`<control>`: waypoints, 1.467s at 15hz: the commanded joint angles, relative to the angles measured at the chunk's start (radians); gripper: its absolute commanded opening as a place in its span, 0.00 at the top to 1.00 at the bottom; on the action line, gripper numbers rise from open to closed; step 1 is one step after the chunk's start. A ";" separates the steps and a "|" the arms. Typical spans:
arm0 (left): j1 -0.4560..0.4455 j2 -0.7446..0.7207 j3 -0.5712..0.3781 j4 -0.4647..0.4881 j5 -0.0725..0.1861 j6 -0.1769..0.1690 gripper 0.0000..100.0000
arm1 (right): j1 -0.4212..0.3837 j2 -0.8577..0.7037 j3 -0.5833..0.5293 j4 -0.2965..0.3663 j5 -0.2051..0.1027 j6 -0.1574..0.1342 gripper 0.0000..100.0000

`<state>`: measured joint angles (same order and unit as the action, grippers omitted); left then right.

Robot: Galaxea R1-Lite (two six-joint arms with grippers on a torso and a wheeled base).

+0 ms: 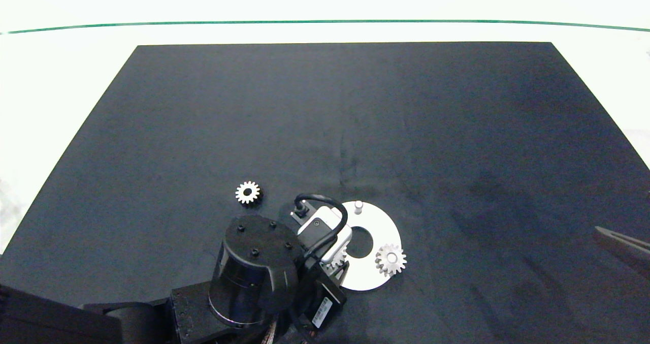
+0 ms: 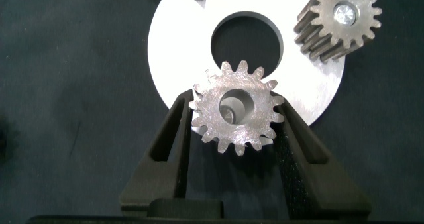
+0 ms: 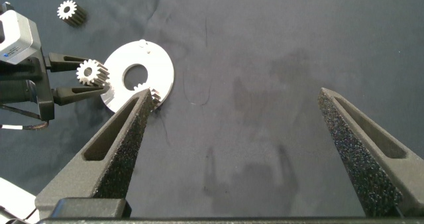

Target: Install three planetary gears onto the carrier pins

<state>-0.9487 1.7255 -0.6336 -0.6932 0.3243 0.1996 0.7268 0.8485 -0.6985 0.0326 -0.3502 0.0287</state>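
Observation:
The white carrier disc (image 1: 378,232) lies on the black mat (image 1: 325,130). One planetary gear (image 1: 391,259) sits on a carrier pin at the disc's right edge; it is also visible in the left wrist view (image 2: 339,22). A bare pin (image 1: 358,206) stands at the far side of the disc. My left gripper (image 2: 233,106) is shut on a second gear (image 2: 212,114) over the disc's near-left part. A pin top (image 2: 229,112) shows off-centre through that gear's bore. A third gear (image 1: 248,192) lies loose on the mat to the left. My right gripper (image 3: 235,98) hangs open, far right.
The mat's white border runs around it, with a green line (image 1: 325,22) at the back. One finger of the right gripper (image 1: 622,242) enters at the right edge. The left wrist camera (image 1: 325,229) covers part of the disc from above.

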 commanded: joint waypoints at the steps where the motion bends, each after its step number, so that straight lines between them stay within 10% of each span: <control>1: 0.010 -0.015 0.025 -0.005 0.002 0.001 0.81 | 0.000 -0.002 -0.001 0.001 -0.001 0.000 0.00; 22: -0.004 0.020 0.009 -0.003 0.006 0.003 0.81 | 0.002 0.001 -0.003 -0.002 0.000 0.000 0.00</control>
<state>-0.9538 1.7457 -0.6238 -0.6917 0.3274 0.2015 0.7283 0.8470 -0.7009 0.0302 -0.3477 0.0287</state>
